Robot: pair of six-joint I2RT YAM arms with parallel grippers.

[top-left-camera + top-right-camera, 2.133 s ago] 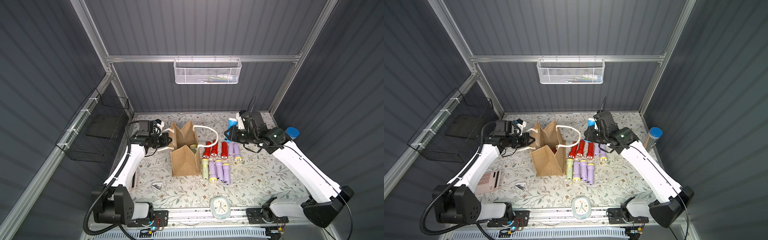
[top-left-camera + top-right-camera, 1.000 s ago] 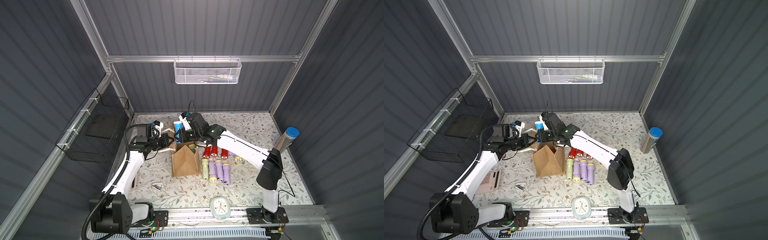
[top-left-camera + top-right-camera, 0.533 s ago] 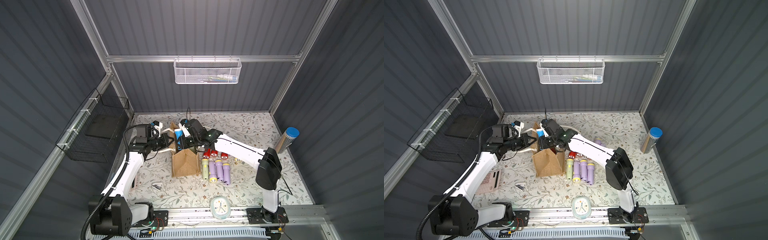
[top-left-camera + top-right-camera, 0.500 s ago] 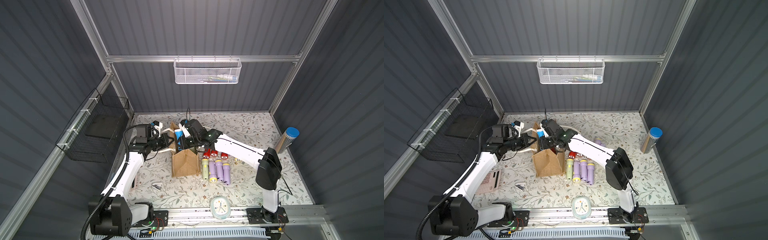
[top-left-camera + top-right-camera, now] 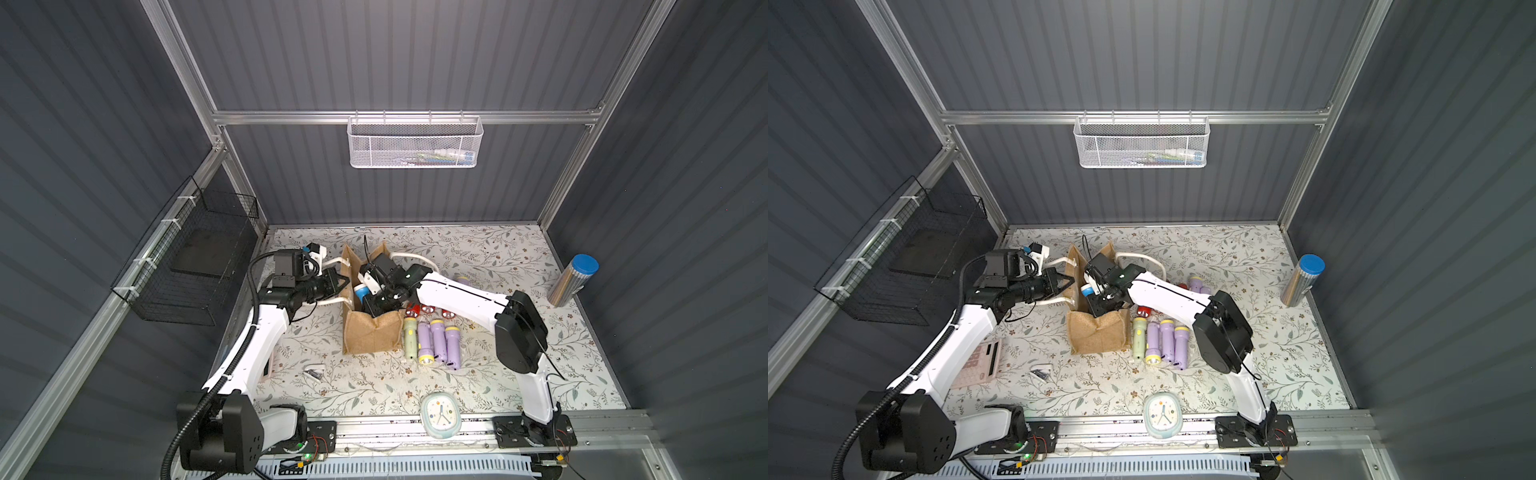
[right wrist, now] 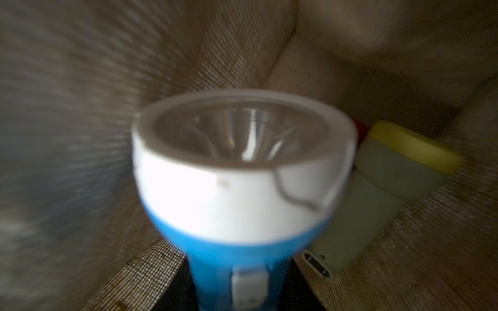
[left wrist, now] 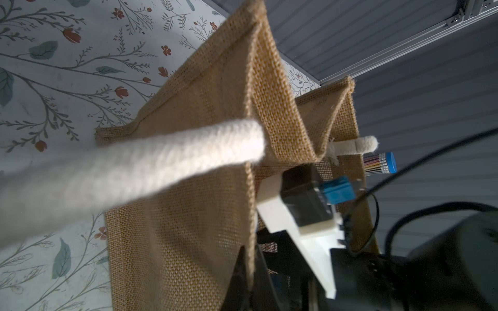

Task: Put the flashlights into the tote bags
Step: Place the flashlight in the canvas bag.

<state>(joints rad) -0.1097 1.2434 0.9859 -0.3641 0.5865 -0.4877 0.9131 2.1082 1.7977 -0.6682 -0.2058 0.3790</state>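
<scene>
Floral tabletop (tote bag on it), grey ribbed walls.

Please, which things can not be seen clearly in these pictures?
- Inside of the bag: in both top views the right arm covers its mouth.
- Red flashlights: in both top views partly under that arm; number unclear.
- White basket: top views, contents too small behind mesh.
- Right gripper: in the right wrist view the blue flashlight hides its fingers.
</scene>
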